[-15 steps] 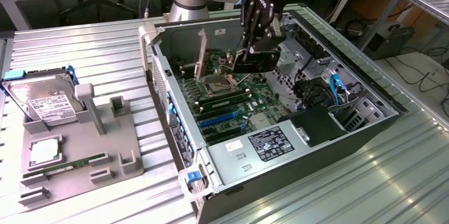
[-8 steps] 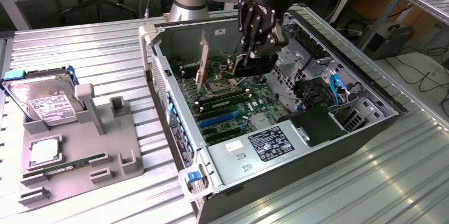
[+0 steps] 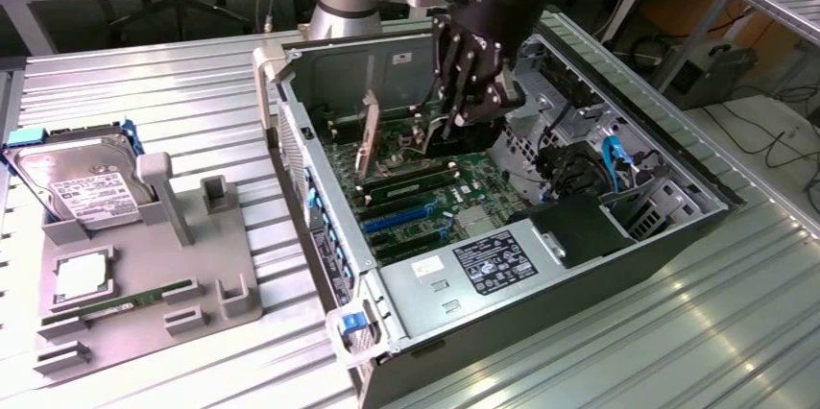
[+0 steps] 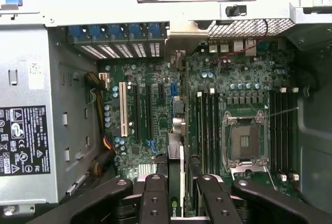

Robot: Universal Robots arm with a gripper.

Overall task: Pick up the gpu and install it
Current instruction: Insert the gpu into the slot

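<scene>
Tool clamps the gpu by its edge; I see the card upright over the motherboard, beside its empty processor socket.

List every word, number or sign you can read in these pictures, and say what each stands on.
"nvidia" on the edge of the held gpu.
White label on the silver box-shaped hard drive: print too small.
Black-and-white label on the grey metal power supply: certification symbols and print, too blurred to read.

Ribbed metal table: open computer case at centre; grey parts holder at the exterior view's left.
</scene>
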